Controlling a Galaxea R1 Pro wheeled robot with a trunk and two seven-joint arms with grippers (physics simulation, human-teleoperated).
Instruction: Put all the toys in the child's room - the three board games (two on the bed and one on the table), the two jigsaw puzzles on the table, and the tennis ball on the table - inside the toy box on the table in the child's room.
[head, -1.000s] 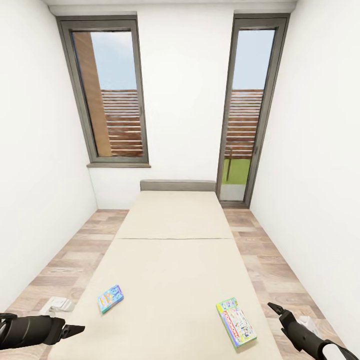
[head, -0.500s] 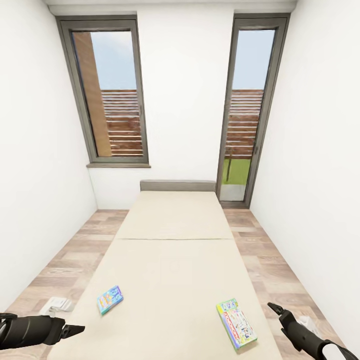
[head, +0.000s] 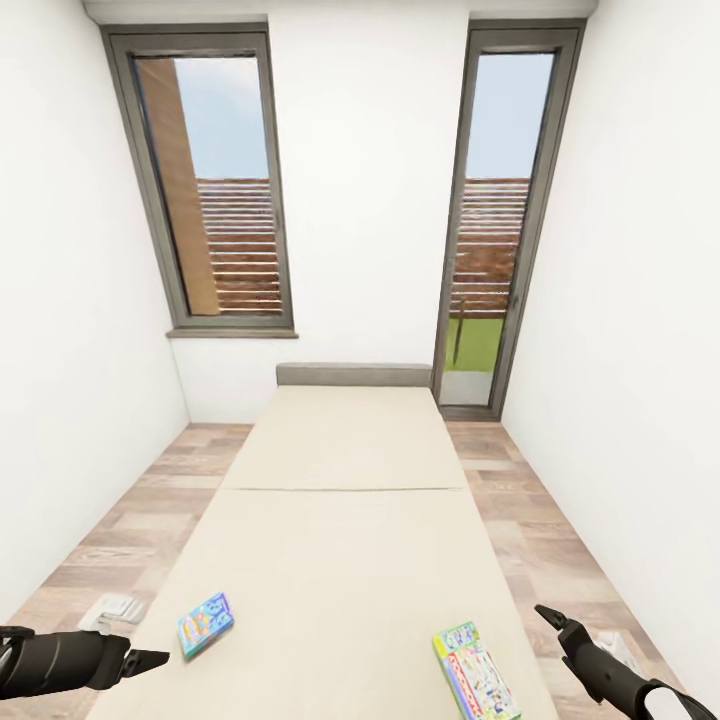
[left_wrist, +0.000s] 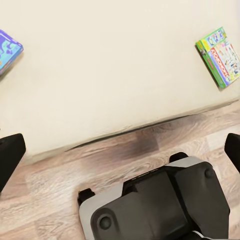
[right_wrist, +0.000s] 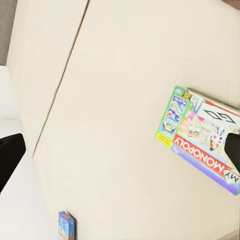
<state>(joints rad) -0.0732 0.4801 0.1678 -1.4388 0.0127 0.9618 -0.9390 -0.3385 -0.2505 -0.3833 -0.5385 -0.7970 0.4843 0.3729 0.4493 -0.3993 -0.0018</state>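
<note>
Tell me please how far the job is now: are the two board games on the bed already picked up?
Not yet. Both board games lie flat on the bed: the smaller blue one near the left gripper, the My Monopoly box near the right gripper. Neither gripper holds anything; the left looks open. Both games remain to be grasped and carried to the toy box.

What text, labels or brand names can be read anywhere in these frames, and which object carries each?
"MY MONOPOLY": red banner along one edge of the green-and-white board game lying on the bed, read in the right wrist view.
Other small print and pictures on that same box: too small to read.
Blue board game on the bed: colourful cover, lettering too blurred to read in any view.
No other readable text.
</note>
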